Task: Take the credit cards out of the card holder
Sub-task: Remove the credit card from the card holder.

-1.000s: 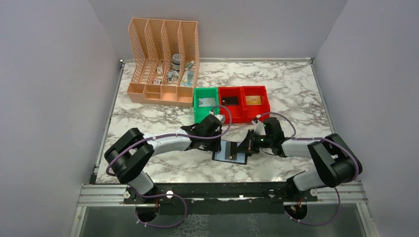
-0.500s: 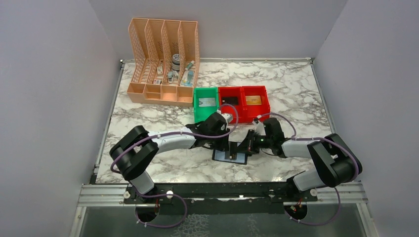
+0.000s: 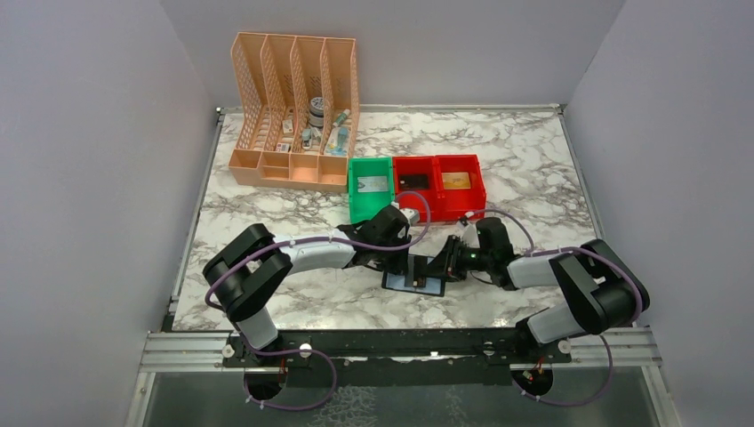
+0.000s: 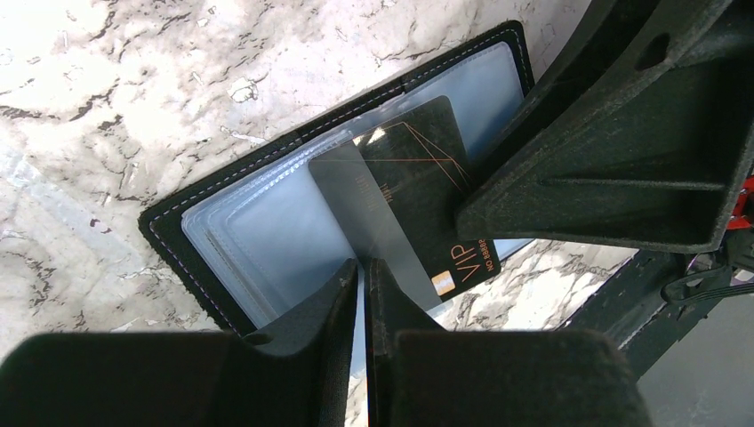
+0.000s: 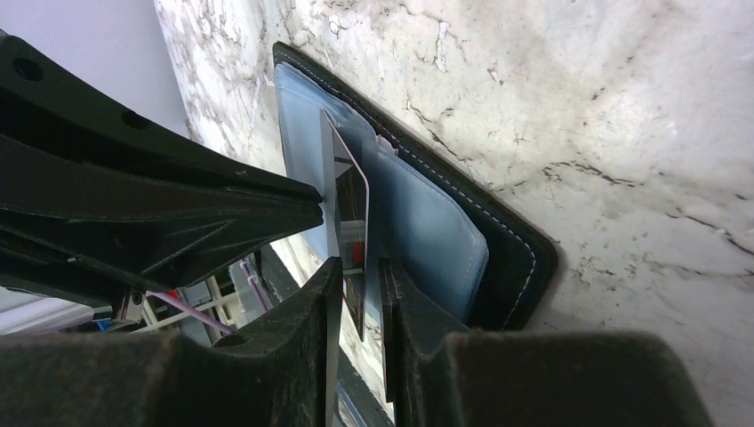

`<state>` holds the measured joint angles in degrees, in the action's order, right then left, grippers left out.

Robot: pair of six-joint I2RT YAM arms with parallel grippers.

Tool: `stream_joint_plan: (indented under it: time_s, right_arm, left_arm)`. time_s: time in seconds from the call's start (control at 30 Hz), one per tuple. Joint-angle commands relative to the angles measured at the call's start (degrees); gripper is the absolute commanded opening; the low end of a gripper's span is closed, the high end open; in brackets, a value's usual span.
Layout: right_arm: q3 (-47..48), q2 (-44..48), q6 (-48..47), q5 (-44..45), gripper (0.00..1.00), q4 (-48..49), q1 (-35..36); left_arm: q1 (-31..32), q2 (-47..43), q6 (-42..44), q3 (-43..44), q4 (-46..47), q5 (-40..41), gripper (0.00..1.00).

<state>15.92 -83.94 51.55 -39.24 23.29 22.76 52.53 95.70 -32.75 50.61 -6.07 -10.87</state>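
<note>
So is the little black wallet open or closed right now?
Open. The card holder lies spread on the marble table, both grey-blue inner panels showing, and a black card sticks partway out.

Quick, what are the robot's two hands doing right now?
Left gripper: nearly shut, tips at the card holder; grip unclear.
Right gripper: slightly open, black card standing between its jaws.

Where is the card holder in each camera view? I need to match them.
Top external: card holder low centre, on the marble table.
Left wrist: card holder open across the middle, blue panels up.
Right wrist: card holder slanting from upper centre to lower right.
Shared landmark: black VIP card sticking out of it, in both wrist views.
</note>
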Motion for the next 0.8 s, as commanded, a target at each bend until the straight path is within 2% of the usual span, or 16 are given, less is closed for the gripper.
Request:
stream_joint_plan:
  time_s: [0.0,0.1,0.27,0.43,0.57,0.77]
  right_arm:
    - [-0.80,-1.81,0.25,-0.53,0.23,2.55,-0.33]
    - [-0.12,-3.34,-0.98,-1.06,0.23,1.69,-0.27]
    - [-0.37,-5.03,1.85,-2.99,0.22,6.69,-0.28]
    - [0.49,-6.19,2.71,-2.75,0.22,7.59,-0.28]
    - [-0.71,-6.20,5.56,-2.15,0.15,11.40,-0.27]
    - [-0.22,-6.59,6.37,-2.72,0.16,12.19,-0.26]
  left_arm:
    - [0.32,1.42,1.54,-0.21,-3.71,1.99,0.12]
    - [0.33,1.42,1.61,-0.46,-4.00,2.08,0.12]
    - [0.35,1.42,1.23,-0.46,-3.97,2.17,0.11]
    - [0.35,1.35,1.03,-0.17,-3.95,2.17,0.11]
    - [0.38,1.24,1.08,-0.33,-3.97,2.26,0.11]
    - [0.36,1.37,1.74,-0.15,-4.52,2.35,0.11]
